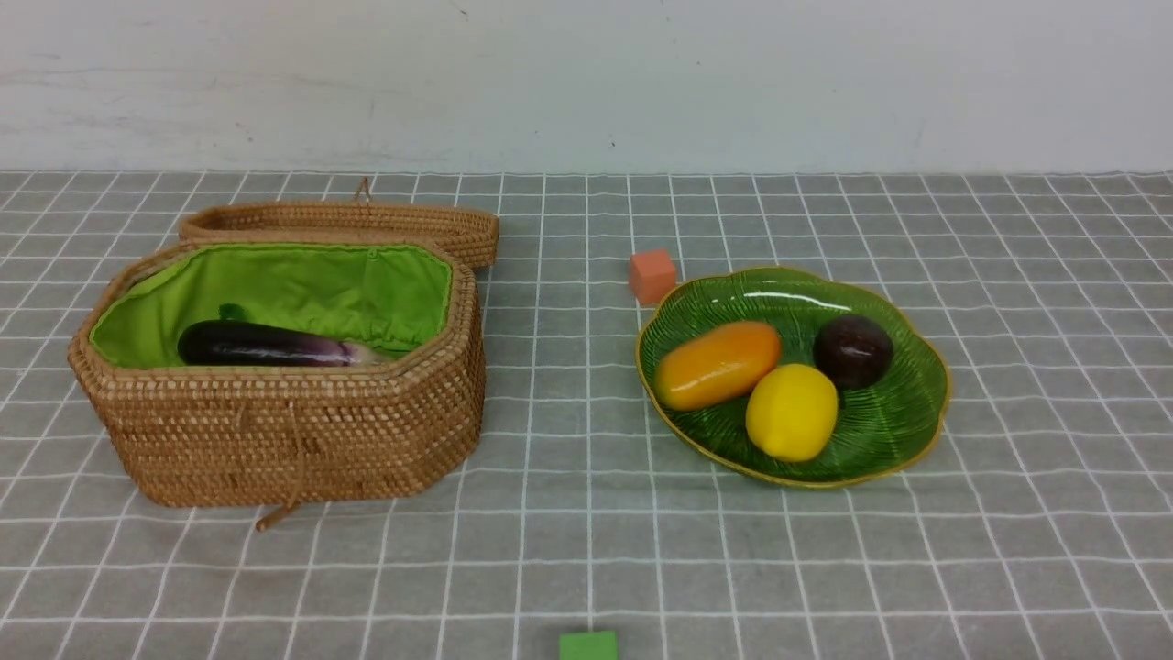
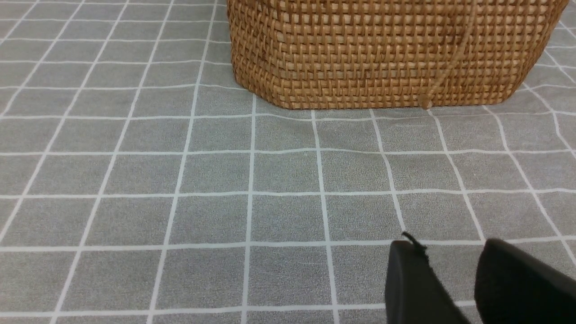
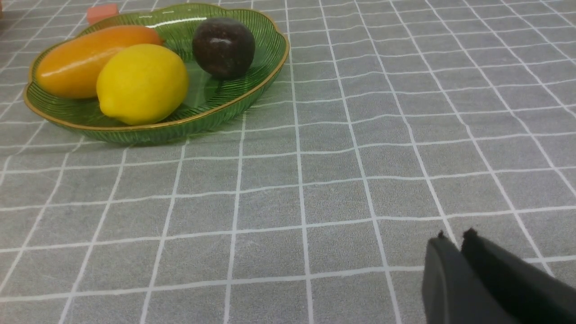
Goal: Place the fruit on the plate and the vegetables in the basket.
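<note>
Green cube (image 1: 588,645): seen nearest the camera on the checked cloth (image 1: 586,550).
Basket (image 1: 284,431): lid laid open behind; an eggplant (image 1: 261,346) was held inside on the green lining, one end of it pale.
Plate (image 1: 903,403): mango-like fruit (image 1: 717,364), lemon (image 1: 792,412) and maroon fruit (image 1: 853,350) were held.
Orange cube (image 1: 652,276): just behind the plate.
Left gripper (image 2: 450,261): fingers parted, empty.
Right gripper (image 3: 455,242): fingers pressed together, empty.
Writing: none legible.

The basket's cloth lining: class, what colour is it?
Bright green. The lining of the basket shows best in the front view.
</note>
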`<state>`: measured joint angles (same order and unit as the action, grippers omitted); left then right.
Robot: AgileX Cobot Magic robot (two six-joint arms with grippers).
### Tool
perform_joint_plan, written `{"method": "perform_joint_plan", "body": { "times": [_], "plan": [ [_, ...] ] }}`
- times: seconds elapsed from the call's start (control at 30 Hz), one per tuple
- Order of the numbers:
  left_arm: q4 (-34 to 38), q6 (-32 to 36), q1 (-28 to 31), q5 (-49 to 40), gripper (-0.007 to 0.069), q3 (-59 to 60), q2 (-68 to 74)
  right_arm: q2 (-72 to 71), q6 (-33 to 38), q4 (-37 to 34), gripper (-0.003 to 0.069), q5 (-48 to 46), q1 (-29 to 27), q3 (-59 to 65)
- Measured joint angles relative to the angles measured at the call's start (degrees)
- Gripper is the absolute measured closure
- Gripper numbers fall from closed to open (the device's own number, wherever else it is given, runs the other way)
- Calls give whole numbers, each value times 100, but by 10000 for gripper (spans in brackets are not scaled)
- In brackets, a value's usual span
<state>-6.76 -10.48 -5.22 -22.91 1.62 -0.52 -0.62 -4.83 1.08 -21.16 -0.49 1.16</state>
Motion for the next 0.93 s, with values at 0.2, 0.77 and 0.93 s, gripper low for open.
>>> {"method": "perform_joint_plan", "body": {
  "times": [0.2, 0.77, 0.93],
  "plan": [
    [0, 0, 0, 0, 403, 0, 0, 0, 0, 0, 608, 0, 0, 0],
    [0, 0, 0, 0, 386, 0, 0, 0, 0, 0, 606, -1, 0, 0],
    [0, 0, 0, 0, 386, 0, 0, 0, 0, 0, 606, -1, 0, 0]
  ]
}}
